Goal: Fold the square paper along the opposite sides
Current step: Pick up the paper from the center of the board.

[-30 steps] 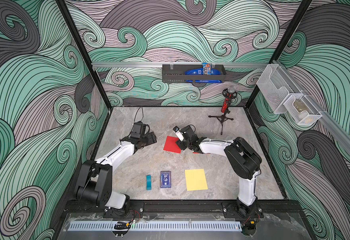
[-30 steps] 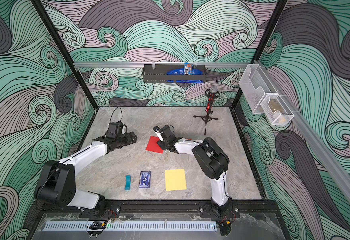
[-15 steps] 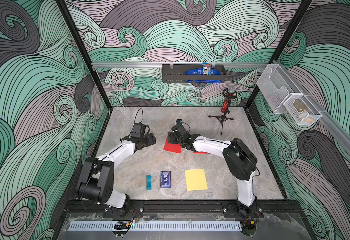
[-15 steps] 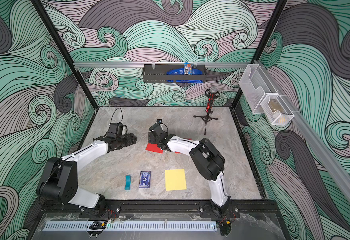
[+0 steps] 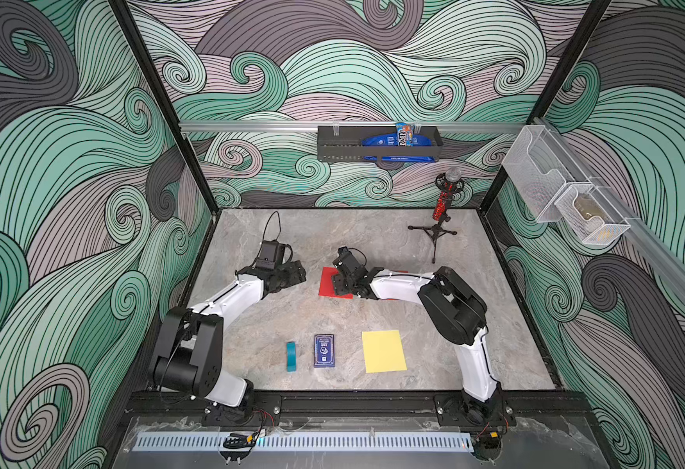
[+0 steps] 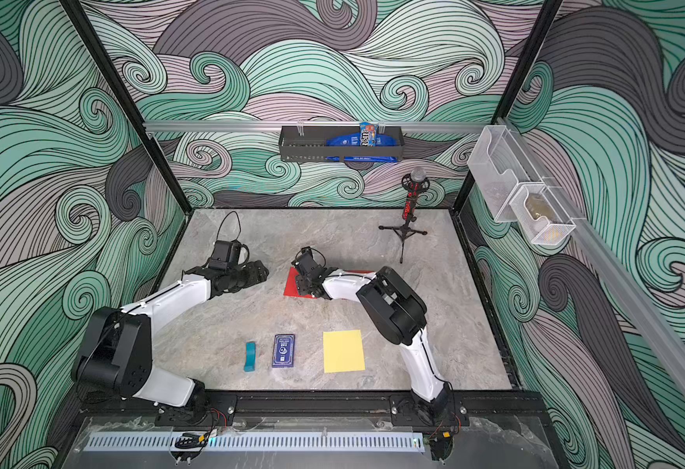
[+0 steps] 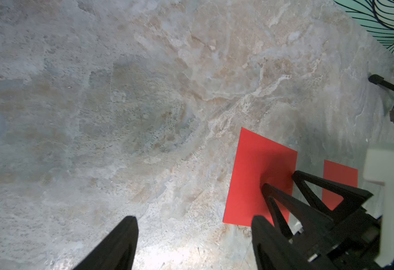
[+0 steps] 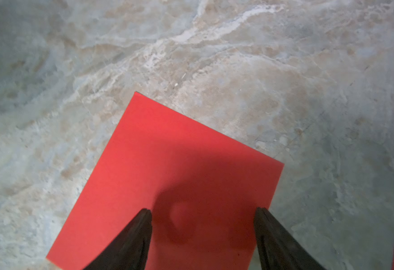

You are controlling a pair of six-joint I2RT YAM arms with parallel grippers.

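Right tool point(image 8: 204, 209), jaws spread wide, hovers over the flat red paper sheet point(image 8: 168, 152); a careless pinch could skid it, skewing the fold.

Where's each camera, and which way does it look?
Top views: high in front, looking down on the grey marbled table; both white-and-black arms show.
Left wrist: on its arm, facing table and flat red paper; open left tool, right tool show.
Right wrist: on its arm, over that paper; open right tool shows.
Both wrist views share the paper.
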